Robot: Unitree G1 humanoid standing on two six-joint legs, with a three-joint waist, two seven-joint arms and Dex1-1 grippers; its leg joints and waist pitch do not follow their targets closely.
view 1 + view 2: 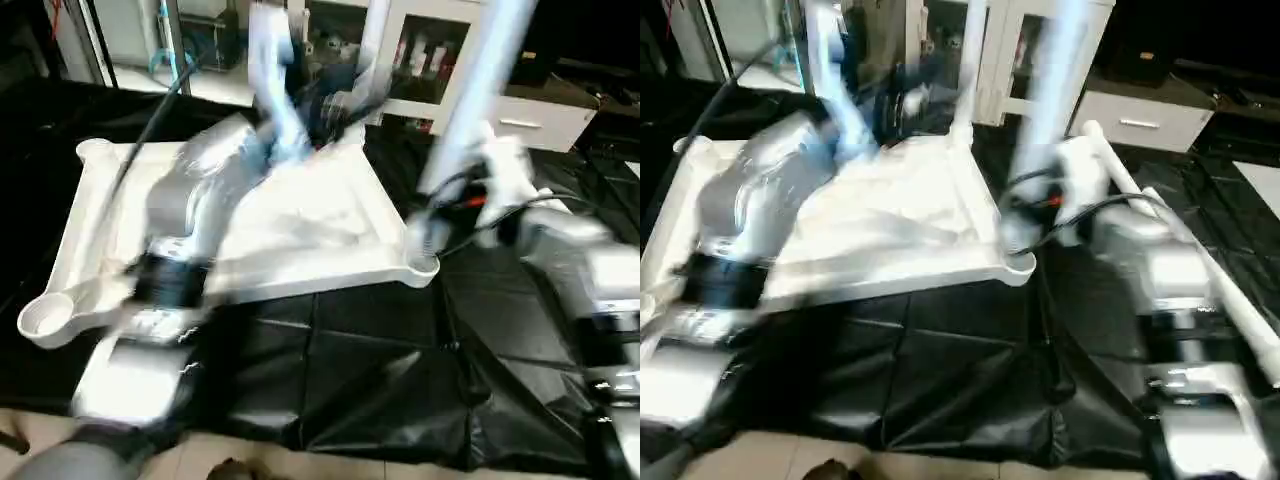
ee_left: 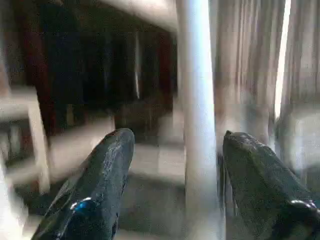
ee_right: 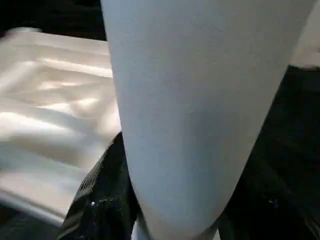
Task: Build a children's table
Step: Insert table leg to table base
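Note:
The children's table top (image 1: 100, 230) lies upside down on a black cloth. Two white legs stand upright in its corners. My right gripper (image 3: 170, 210) is shut on the leg (image 1: 480, 80) at the near right corner socket (image 1: 425, 265), low on the tube. My left arm reaches across the top to the far leg (image 1: 268, 70). In the left wrist view that leg (image 2: 197, 125) stands between the open fingers (image 2: 105, 180), close to one finger and clear of the other. That leg (image 1: 375, 35) stands at the far right corner.
The near left corner socket (image 1: 45, 318) is empty. A loose white leg (image 1: 1210, 270) lies on the black cloth (image 1: 380, 380) to the right, beside my right forearm. White cabinets (image 1: 520, 110) stand behind the table top. Floor shows along the near edge.

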